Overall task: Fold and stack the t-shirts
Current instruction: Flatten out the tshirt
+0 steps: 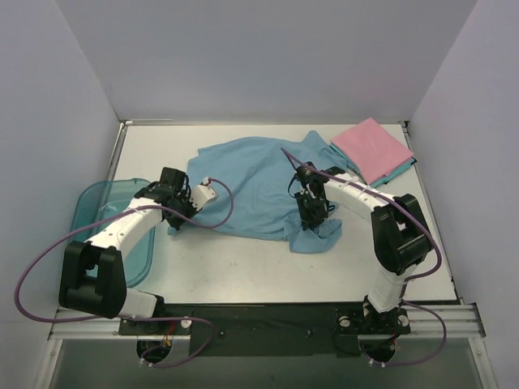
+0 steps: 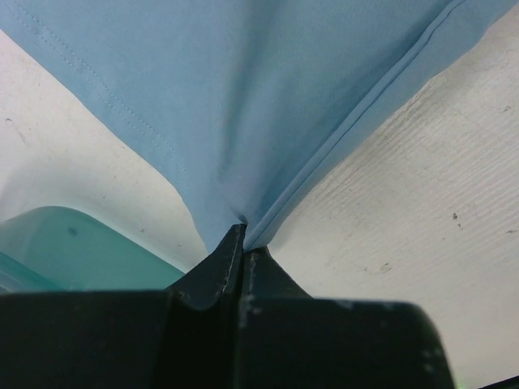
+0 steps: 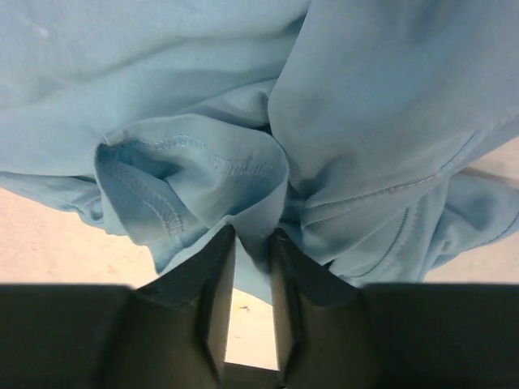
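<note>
Top external view: the blue shirt (image 1: 243, 178) is clamped by the left tool (image 1: 179, 215) at a corner and by the right tool (image 1: 313, 217) on bunched cloth

A translucent teal bin (image 1: 87, 207) is sitting at the left edge of the white desk (image 1: 243, 267) I am working over, plain white walls (image 1: 268, 57) enclosing it.
</note>
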Action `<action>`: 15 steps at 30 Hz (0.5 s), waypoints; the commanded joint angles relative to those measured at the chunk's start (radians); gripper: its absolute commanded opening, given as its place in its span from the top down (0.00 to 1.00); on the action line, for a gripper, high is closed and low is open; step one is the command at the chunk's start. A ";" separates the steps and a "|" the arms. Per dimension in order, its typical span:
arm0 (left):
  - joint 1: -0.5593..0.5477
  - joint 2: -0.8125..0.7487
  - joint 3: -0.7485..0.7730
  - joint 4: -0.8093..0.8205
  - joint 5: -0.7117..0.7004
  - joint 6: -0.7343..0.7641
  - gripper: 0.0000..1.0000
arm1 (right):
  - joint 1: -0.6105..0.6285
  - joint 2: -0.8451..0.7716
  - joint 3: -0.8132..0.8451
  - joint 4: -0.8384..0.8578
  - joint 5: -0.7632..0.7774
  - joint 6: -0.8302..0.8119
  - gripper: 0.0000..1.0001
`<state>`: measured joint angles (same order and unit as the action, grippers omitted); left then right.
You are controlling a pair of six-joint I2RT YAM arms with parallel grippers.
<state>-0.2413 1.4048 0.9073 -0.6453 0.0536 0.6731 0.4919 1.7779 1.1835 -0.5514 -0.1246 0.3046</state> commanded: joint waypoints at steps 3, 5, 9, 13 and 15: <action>0.007 -0.021 0.022 0.016 -0.018 0.002 1.00 | 0.007 -0.063 0.004 -0.064 0.014 0.002 1.00; 0.010 -0.020 0.028 0.013 -0.037 0.000 1.00 | 0.004 -0.136 -0.008 -0.085 0.025 0.008 1.00; 0.019 -0.015 0.057 -0.008 -0.099 0.011 1.00 | -0.019 -0.260 -0.018 -0.175 0.034 0.014 1.00; 0.069 -0.030 0.122 -0.053 -0.150 0.028 1.00 | -0.114 -0.435 -0.012 -0.292 0.007 0.031 1.00; 0.108 -0.053 0.172 -0.114 -0.150 0.031 1.00 | -0.189 -0.556 -0.002 -0.333 -0.023 0.025 1.00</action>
<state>-0.2001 1.4044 0.9600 -0.6834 -0.0414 0.6880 0.4149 1.4269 1.1633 -0.7021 -0.1261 0.3161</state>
